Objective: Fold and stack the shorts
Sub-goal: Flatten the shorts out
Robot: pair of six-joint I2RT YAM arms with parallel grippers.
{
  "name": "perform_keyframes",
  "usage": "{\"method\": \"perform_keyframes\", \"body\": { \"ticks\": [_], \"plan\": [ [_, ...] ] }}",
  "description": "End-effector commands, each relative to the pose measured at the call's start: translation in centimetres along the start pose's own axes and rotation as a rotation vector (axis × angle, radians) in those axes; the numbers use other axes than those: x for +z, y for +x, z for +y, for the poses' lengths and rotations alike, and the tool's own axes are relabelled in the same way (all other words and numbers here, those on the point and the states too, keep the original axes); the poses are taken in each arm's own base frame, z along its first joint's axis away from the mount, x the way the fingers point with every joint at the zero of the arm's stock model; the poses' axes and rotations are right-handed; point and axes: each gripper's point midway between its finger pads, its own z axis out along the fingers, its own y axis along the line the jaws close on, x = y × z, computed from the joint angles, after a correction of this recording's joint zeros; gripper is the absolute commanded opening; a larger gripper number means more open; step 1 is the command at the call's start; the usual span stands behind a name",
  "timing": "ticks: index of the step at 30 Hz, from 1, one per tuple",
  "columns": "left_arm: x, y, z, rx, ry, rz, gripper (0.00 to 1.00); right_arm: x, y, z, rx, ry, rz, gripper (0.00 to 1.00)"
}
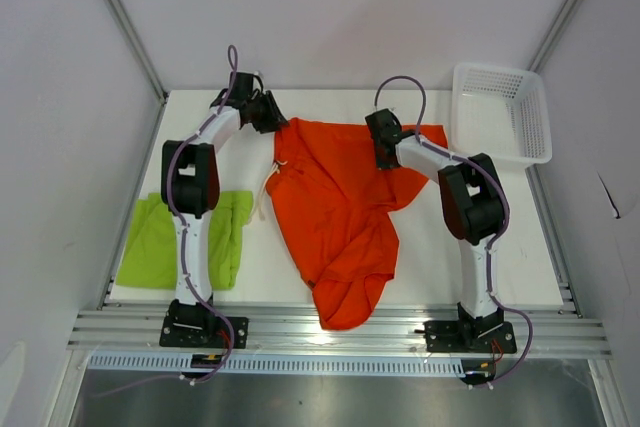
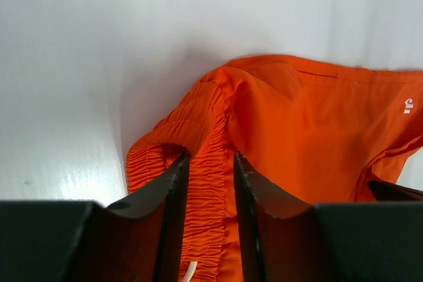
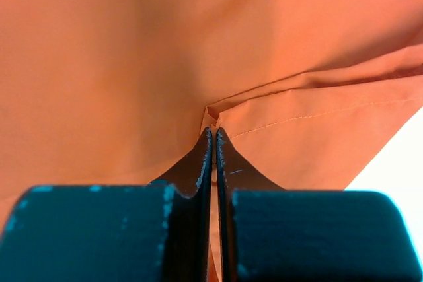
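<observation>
On the orange shorts, my right gripper (image 3: 213,130) pinches cloth shut, my left gripper (image 2: 208,156) straddles the waistband (image 2: 213,123), grip unclear; folding needs an even lift.

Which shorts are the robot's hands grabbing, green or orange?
The orange-red shorts: the left gripper is closing on their waistband and the right gripper pinches their cloth. The lime green shorts lie apart, not gripped.

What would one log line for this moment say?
left gripper: closing on orange shorts waistband | right gripper: shut on same shorts | lime green shorts: lying at left
</observation>
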Motion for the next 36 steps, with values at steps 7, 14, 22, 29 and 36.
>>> {"method": "perform_keyframes", "body": {
  "ticks": [7, 14, 22, 29, 36],
  "plan": [
    [0.2, -2.4, -1.5, 0.009, 0.069, -0.056, 0.16, -6.5, -2.3, -4.1, 0.186, -0.024, -0.197, 0.0],
    [0.5, -2.8, -1.1, -0.014, 0.06, -0.072, 0.0, -10.9, 1.4, -10.6, 0.516, -0.108, -0.299, 0.0],
    [0.5, -3.4, -1.1, -0.037, 0.062, -0.09, 0.0, -10.1, 9.9, -15.0, 0.764, -0.018, -0.139, 0.0],
    [-1.1, -4.9, -0.3, -0.082, 0.046, -0.146, 0.0, -10.0, 13.2, -16.5, 0.844, 0.076, -0.107, 0.0],
    [-2.8, -6.5, 0.0, -0.094, 0.022, -0.2, 0.0, -10.5, 13.6, -14.4, 0.793, -0.051, -0.059, 0.33]
  ]
}}
